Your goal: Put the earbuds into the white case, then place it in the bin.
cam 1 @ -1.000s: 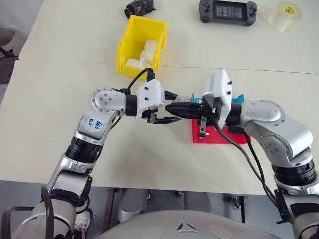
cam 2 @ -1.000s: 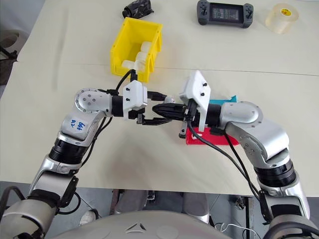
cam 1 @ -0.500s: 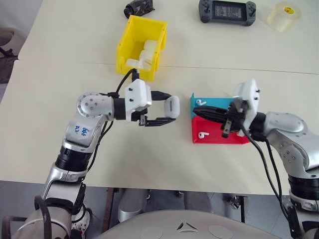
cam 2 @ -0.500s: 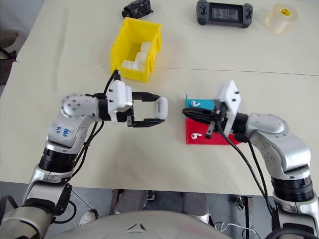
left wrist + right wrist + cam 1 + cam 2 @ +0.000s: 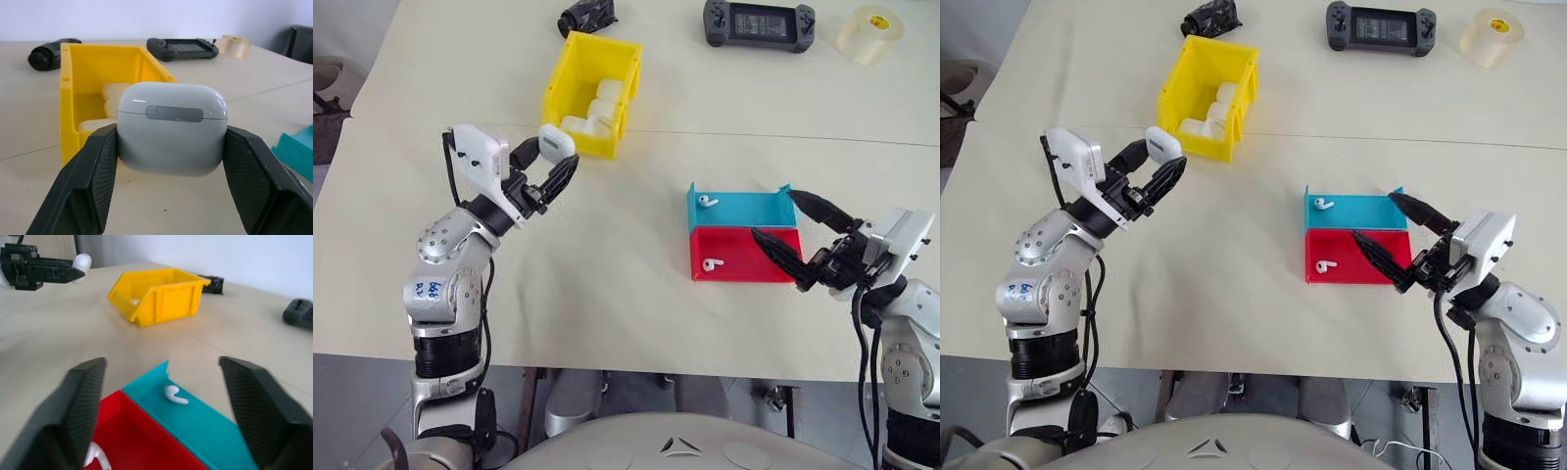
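My left gripper (image 5: 553, 157) is shut on the white case (image 5: 557, 143), lid closed, and holds it above the table just left of the bin's cut-down front. In the left wrist view the case (image 5: 172, 128) sits clamped between both black fingers (image 5: 93, 186). The yellow bin (image 5: 560, 86) stands beyond it. One earbud (image 5: 707, 201) lies in the teal tray (image 5: 749, 211), another earbud (image 5: 709, 264) in the red tray (image 5: 754, 259). My right gripper (image 5: 772, 213) hangs open over the trays' right end, holding nothing. The right wrist view shows both earbuds (image 5: 175, 395) between its spread fingers (image 5: 83, 406).
Several white blocks (image 5: 597, 106) lie inside the bin. At the table's far edge are a black game console (image 5: 761, 22), a roll of clear tape (image 5: 871, 31) and a black bundle (image 5: 587, 15). A seam (image 5: 803, 137) crosses the table behind the trays.
The two grippers met just left of the trays; now my left arm has swung left toward the bin carrying the case. My right gripper has drawn back to the right and opened.
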Motion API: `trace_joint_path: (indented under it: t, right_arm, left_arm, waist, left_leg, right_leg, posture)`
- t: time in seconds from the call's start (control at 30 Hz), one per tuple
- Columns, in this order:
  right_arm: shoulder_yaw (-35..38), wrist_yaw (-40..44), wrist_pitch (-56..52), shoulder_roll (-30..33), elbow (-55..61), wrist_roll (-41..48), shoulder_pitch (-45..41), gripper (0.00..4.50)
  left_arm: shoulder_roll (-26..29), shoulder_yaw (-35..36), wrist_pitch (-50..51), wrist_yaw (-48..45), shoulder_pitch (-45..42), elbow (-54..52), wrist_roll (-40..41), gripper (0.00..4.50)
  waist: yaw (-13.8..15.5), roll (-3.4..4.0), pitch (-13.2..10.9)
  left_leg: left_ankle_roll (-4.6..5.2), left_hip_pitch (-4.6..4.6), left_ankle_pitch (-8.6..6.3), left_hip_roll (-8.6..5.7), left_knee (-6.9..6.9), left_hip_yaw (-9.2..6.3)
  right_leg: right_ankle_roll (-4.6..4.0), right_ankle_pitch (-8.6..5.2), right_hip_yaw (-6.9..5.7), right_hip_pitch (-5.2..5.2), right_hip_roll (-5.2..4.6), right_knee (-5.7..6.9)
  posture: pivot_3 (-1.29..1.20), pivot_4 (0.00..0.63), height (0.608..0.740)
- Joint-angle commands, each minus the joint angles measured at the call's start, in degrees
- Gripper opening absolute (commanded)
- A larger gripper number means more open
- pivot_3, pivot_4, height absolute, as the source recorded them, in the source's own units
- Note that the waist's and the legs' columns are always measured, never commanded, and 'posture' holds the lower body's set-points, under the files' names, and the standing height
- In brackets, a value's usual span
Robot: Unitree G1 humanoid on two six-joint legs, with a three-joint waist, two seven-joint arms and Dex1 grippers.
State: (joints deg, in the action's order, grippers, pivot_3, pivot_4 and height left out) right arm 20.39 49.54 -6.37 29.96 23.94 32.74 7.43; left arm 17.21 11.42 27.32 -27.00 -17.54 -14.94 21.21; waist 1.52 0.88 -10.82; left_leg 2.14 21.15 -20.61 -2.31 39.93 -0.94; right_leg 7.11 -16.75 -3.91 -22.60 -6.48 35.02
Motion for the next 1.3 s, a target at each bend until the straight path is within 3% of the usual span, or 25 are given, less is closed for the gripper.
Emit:
trace_joint_path:
  t: [0.03, 0.27, 0.43, 0.63, 0.67, 0.8, 0.83, 1.07, 1.17, 1.3]
  right_arm:
    - [2.5, -2.3, 2.4, -0.6, 1.5, 0.9, -1.0, 4.48]
    - [0.5, -6.2, 3.4, -1.8, 2.4, -0.9, -0.6, 4.48]
    - [-1.2, -8.2, 3.4, -2.2, 3.4, -1.8, -1.3, 4.48]
    - [-2.7, -10.2, 3.4, -2.7, 5.2, -2.3, -1.0, 4.48]
    - [-2.9, -10.4, 3.5, -2.8, 5.5, -2.4, -0.8, 4.50]
    - [-3.5, -11.0, 3.6, -3.3, 6.0, -2.5, -0.3, 4.50]
    - [-3.6, -11.0, 3.7, -3.3, 6.0, -2.5, -0.2, 4.50]
    - [-3.6, -8.8, 3.9, -2.0, 4.5, -1.9, -0.2, 4.50]
    - [-2.2, -5.1, 4.0, 0.8, 1.6, -0.8, -1.4, 4.50]
    - [-1.2, 0.6, 4.5, 4.9, -2.4, 0.0, -3.4, 4.50]
  left_arm:
    - [-0.8, 0.2, -1.3, 1.6, -2.1, 0.6, 0.9, 2.81]
    - [-1.0, -4.3, -5.4, 0.9, -17.4, 18.4, -3.6, 2.81]
    - [-0.7, -6.8, -14.4, -0.3, -31.4, 42.3, -9.1, 2.81]
    - [-0.9, -6.8, -20.6, -2.7, -39.4, 58.3, -10.5, 2.81]
    - [-1.0, -6.7, -21.4, -2.5, -39.9, 59.2, -10.6, 3.16]
    - [-0.5, -6.5, -20.6, -7.4, -38.9, 57.0, -8.7, 4.40]
    - [0.1, -6.7, -19.3, -10.2, -37.4, 54.3, -7.6, 4.47]
    - [7.4, -5.6, -18.9, -26.2, -26.3, 39.7, -1.8, 4.47]
    - [13.6, -5.3, -20.0, -37.7, -17.5, 29.7, 2.3, 4.47]
    - [18.3, -2.9, -22.5, -44.0, -9.9, 23.0, 5.6, 4.47]
  waist:
    - [0.0, 0.00, 0.0]
    - [0.3, -0.01, 0.0]
    - [0.1, -0.01, 0.0]
    - [-0.1, -0.02, 0.0]
    - [-0.1, -0.02, 0.0]
    - [0.0, -0.02, 0.0]
    - [0.1, -0.02, 0.0]
    - [-0.5, -0.01, 0.0]
    - [-1.0, -0.01, 0.0]
    - [-0.8, 0.01, 0.0]
  left_leg:
    - [0.00, 0.00, 0.00, 0.00, 0.00, 0.00]
    - [-0.01, 0.02, 0.02, -0.10, 0.00, 0.01]
    - [0.03, 0.01, 0.04, -0.09, -0.04, 0.12]
    - [0.03, 0.03, 0.04, -0.04, -0.09, 0.24]
    - [0.03, 0.04, 0.04, -0.04, -0.09, 0.24]
    - [0.03, 0.05, 0.05, -0.05, -0.07, 0.23]
    - [0.03, 0.05, 0.05, -0.05, -0.06, 0.22]
    - [0.03, 0.03, 0.05, 0.04, -0.04, 0.22]
    - [0.00, 0.02, 0.06, 0.09, -0.04, 0.21]
    - [0.00, 0.01, 0.05, 0.07, -0.03, 0.12]
  right_leg:
    - [0.00, 0.00, 0.00, 0.00, 0.00, 0.00]
    - [0.00, 0.00, -0.08, -0.02, 0.04, 0.04]
    - [0.01, 0.00, -0.50, -0.04, 0.08, 0.04]
    - [0.02, 0.00, -0.47, -0.13, 0.12, 0.05]
    - [0.02, 0.00, -0.47, -0.14, 0.11, 0.05]
    - [0.03, 0.00, -0.48, -0.14, 0.09, 0.07]
    - [0.03, 0.00, -0.48, -0.14, 0.09, 0.09]
    - [0.02, 0.00, -0.46, -0.15, 0.14, 0.11]
    - [0.01, -0.01, -0.45, -0.15, 0.16, 0.11]
    - [-0.01, -0.01, -0.28, -0.06, -0.03, 0.05]
  posture:
    - [0.00, 0.150, 0.740]
    - [0.00, 0.150, 0.740]
    - [0.00, 0.150, 0.740]
    - [0.00, 0.150, 0.740]
    - [0.00, 0.150, 0.740]
    - [0.00, 0.150, 0.740]
    - [0.00, 0.150, 0.740]
    - [0.00, 0.150, 0.740]
    - [0.00, 0.150, 0.740]
    - [0.00, 0.150, 0.740]
